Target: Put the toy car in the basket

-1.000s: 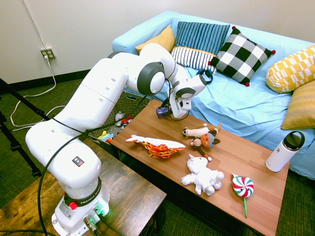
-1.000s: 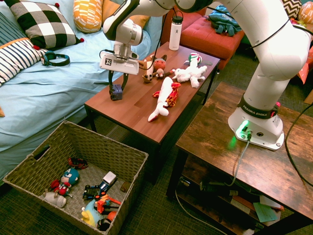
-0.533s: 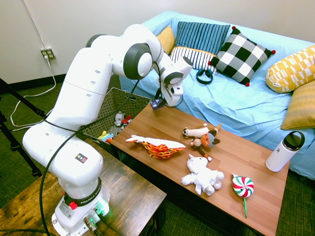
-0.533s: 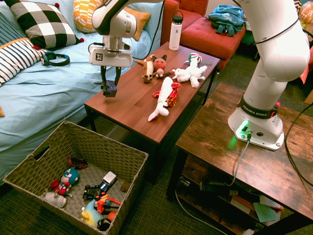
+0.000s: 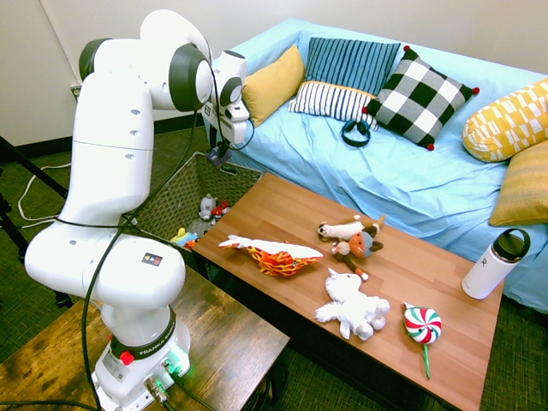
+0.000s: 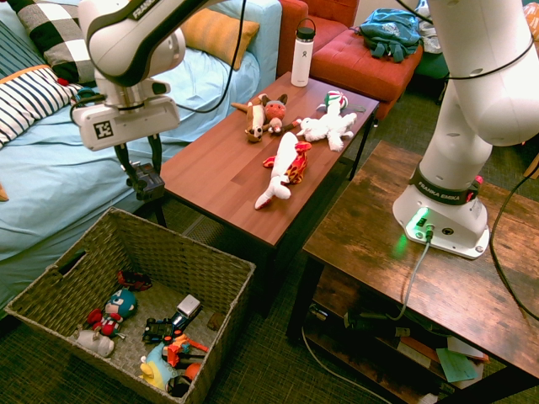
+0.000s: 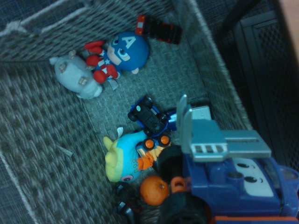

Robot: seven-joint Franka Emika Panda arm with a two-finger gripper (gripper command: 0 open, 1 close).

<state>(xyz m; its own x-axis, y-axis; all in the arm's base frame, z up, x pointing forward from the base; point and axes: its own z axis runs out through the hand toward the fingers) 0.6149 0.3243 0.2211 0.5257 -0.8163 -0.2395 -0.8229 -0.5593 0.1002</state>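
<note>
Now gripper (image 6: 145, 172) clamps toy car (image 6: 148, 183) | moved off table (image 6: 227, 168) | above basket (image 6: 221, 255) rim

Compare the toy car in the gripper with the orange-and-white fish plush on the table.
The toy car is small, boxy and dark blue; the fish plush is long, soft, orange and white. The car hangs in the shut gripper above the basket; the fish lies flat on the coffee table. Both are toys.
</note>
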